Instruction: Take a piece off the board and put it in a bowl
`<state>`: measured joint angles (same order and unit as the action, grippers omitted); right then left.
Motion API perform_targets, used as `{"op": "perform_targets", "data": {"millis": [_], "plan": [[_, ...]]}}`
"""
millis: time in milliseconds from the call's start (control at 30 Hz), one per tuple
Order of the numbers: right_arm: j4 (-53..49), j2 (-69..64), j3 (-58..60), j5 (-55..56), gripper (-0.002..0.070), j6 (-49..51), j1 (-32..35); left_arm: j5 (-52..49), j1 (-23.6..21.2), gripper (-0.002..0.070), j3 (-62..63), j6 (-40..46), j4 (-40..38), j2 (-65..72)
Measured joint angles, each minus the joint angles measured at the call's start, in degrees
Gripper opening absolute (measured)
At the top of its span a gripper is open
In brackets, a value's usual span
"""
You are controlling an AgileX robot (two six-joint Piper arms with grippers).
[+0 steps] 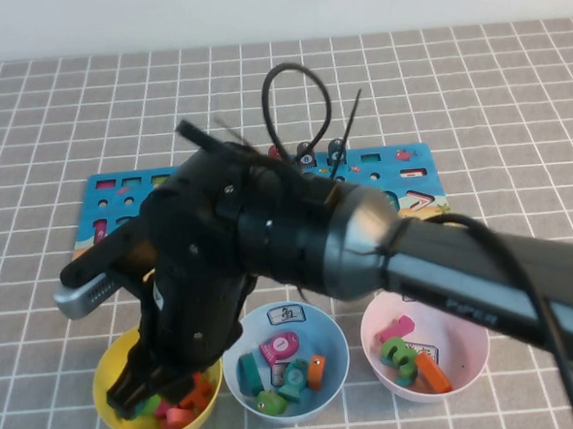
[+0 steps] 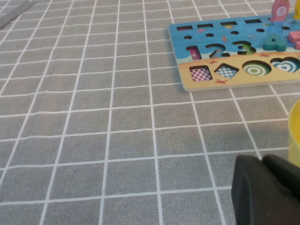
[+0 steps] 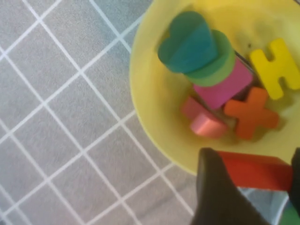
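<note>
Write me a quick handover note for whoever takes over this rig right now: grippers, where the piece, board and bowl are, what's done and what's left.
Right gripper: shut on the red bar piece, hanging over the near rim of the yellow bowl.
Left gripper: parked low over the table, left of the bowl and in front of the board; whether it is open or shut cannot be told.
Bowl: front left of the table, already holding several coloured pieces.
Done: piece is off the board and carried to the bowl.
Left: open the right fingers so the piece drops in, then pull the right arm back.
</note>
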<state>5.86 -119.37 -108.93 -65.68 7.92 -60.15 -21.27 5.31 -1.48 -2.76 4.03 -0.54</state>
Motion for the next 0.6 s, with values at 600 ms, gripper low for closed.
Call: {"op": "perform_targets", "data": {"millis": [600], "plan": [[-3.7, -4.3, -2.9, 1.2, 0.0279, 11.3, -0.2, 0.0, 0.0, -0.0001, 0.0, 0.0, 0.0, 0.0]]}}
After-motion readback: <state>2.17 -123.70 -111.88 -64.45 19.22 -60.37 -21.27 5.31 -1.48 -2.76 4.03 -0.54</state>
